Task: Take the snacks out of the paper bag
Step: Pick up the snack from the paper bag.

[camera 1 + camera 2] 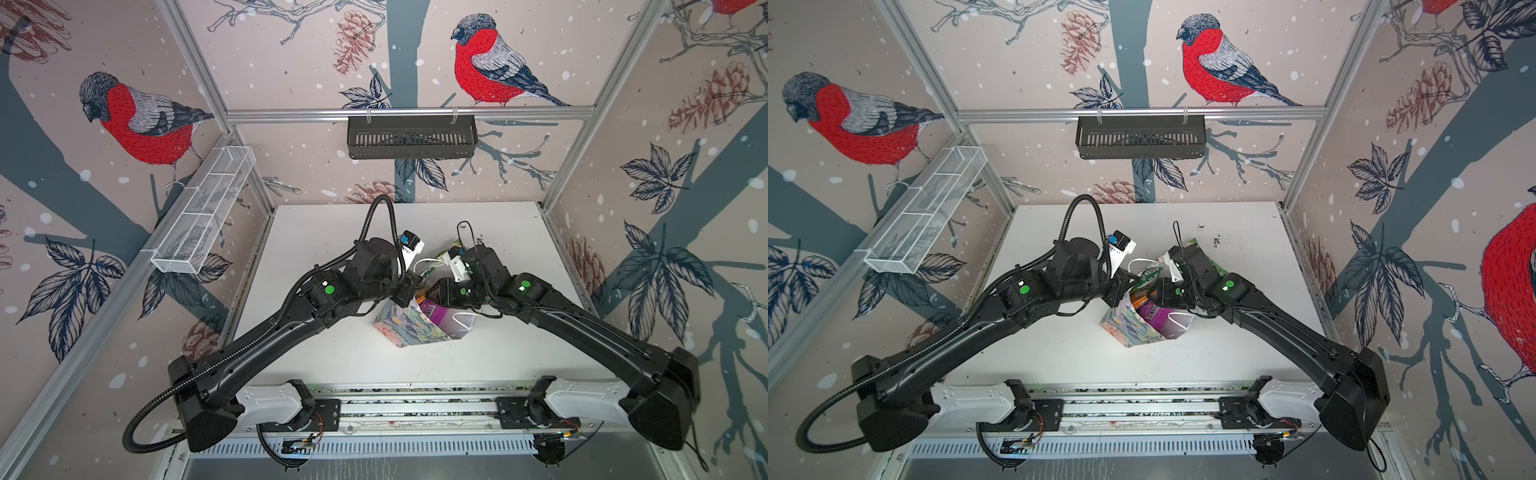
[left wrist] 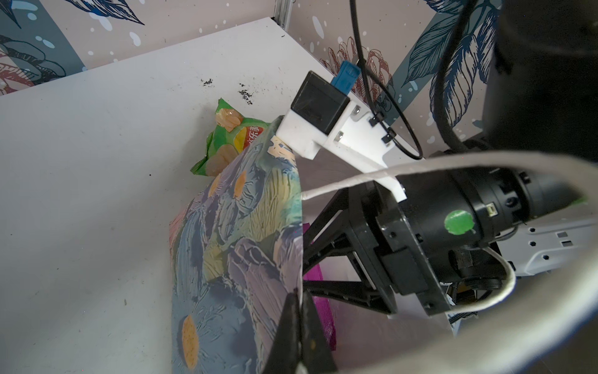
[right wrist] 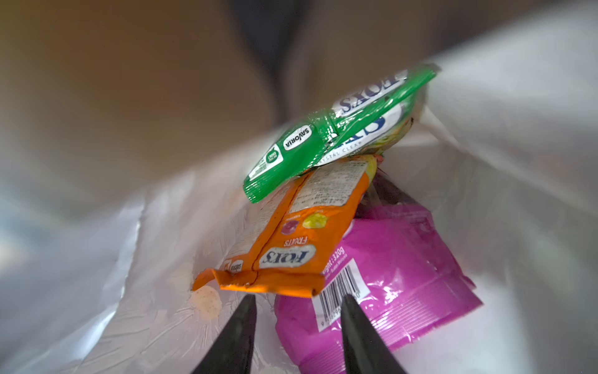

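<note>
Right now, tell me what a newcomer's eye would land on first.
Red-breasted birds cover the walls. Mid-table sits the floral paper bag, with a green packet, an orange packet and a purple packet in its mouth. A big green chip bag lies behind it.

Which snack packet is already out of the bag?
The big green chip bag: it lies on the table beside the paper bag, while the small green packet, orange packet and purple packet are inside it.
</note>
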